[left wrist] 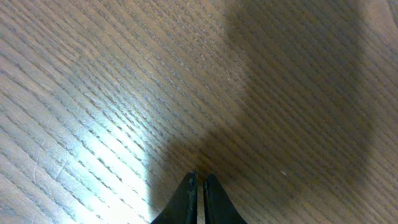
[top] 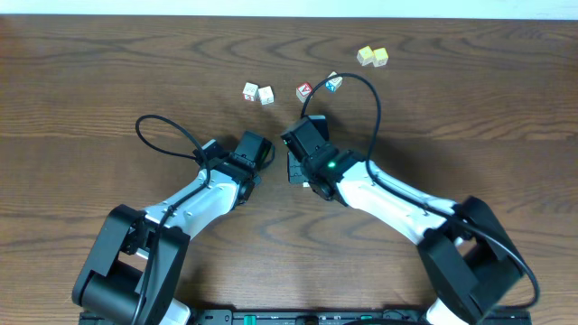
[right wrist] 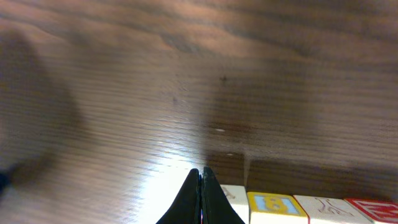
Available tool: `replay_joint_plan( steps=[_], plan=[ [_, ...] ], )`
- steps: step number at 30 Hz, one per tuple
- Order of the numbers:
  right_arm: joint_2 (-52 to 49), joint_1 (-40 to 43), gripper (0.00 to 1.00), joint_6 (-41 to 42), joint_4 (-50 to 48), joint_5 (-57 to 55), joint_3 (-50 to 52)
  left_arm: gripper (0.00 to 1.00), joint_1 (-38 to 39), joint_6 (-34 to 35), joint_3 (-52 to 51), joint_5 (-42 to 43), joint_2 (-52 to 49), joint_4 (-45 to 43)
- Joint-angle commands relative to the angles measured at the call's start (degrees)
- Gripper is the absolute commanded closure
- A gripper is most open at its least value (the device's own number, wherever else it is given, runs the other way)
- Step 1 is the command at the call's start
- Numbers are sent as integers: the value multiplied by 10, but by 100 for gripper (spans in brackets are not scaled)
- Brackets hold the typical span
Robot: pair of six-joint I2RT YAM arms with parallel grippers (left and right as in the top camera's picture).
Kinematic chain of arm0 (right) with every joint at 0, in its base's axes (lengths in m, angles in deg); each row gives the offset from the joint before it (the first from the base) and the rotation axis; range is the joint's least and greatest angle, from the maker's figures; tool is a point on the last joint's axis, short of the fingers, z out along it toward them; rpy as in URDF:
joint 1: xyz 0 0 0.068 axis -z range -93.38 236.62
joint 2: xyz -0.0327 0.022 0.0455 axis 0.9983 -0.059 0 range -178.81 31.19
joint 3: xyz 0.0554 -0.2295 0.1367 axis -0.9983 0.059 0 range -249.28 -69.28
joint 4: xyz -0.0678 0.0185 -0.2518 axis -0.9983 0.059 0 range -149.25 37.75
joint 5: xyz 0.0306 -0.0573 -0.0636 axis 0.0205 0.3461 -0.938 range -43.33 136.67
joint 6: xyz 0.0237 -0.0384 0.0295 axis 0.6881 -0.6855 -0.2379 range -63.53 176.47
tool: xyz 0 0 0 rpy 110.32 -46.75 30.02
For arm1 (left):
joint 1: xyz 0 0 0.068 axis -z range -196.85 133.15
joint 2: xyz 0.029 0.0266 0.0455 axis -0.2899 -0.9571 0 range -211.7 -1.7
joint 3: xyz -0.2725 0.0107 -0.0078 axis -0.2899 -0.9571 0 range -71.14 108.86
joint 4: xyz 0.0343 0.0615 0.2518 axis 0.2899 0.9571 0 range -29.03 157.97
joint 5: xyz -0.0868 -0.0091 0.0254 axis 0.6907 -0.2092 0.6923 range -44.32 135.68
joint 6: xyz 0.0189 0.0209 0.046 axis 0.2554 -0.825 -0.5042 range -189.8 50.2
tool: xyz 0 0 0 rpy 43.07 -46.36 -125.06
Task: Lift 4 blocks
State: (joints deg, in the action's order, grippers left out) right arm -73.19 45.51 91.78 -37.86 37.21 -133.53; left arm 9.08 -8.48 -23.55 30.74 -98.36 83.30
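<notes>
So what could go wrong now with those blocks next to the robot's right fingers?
The right fingers are shut right beside the row of blocks; a sideways move might knock the row crooked. The left fingers are shut too, over bare table, so they grip nothing yet. In the overhead view the left arm and right arm reach close together and could bump.

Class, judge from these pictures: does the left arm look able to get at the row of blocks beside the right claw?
Probably yes: only the right claw stands between the left claw and the row of blocks. But that claw is shut, and the right claw sits beside the row, leaving little room.
</notes>
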Motion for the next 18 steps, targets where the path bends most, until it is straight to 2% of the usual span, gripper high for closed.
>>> replay_joint_plan(
  steps=[1, 18],
  plan=[
    [-17, 2, 99, -7, -4, -15, -5, 92, -3, 3, -5, -1, 8, 4],
    [-28, 2, 99, -7, 0, -21, -5, 93, -3, 3, -5, -1, 8, 4]
  ],
)
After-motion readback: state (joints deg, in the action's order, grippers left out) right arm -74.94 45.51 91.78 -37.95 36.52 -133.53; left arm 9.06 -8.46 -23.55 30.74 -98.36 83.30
